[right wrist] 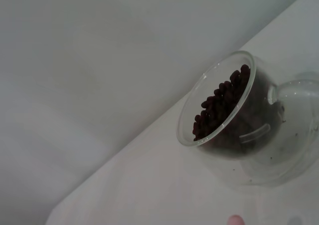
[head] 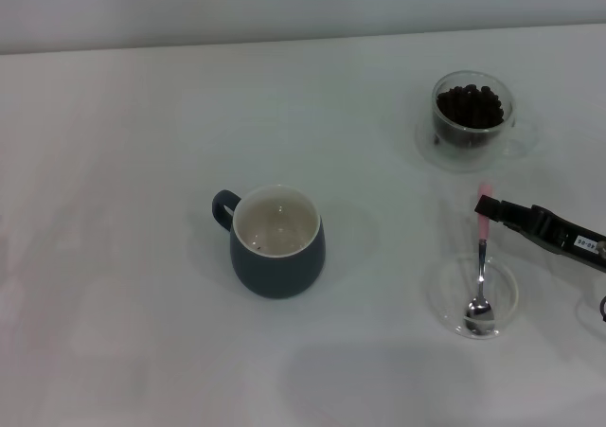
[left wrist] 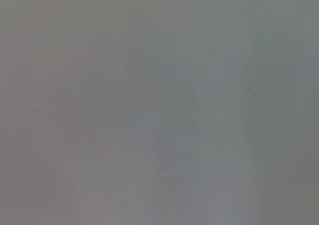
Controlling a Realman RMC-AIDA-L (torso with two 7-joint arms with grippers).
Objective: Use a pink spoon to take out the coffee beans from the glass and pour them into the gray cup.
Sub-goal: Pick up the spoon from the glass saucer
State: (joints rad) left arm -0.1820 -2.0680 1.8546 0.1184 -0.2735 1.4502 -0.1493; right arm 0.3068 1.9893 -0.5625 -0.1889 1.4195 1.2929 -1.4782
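My right claw (head: 490, 209) is closing on the pink spoon (head: 482, 257), whose bowl rests in a clear dish (head: 445, 294). The coffee beans (head: 469, 105) fill the glass (head: 473, 113) beyond it; the gray cup (head: 276, 240) looks empty, so I judge no scooping is done. The left claw is out of sight.

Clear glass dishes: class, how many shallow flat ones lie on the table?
2. One dish lies near the robot's right side, holding the pink spoon's bowl. The other dish lies farther back, under the glass of coffee beans.
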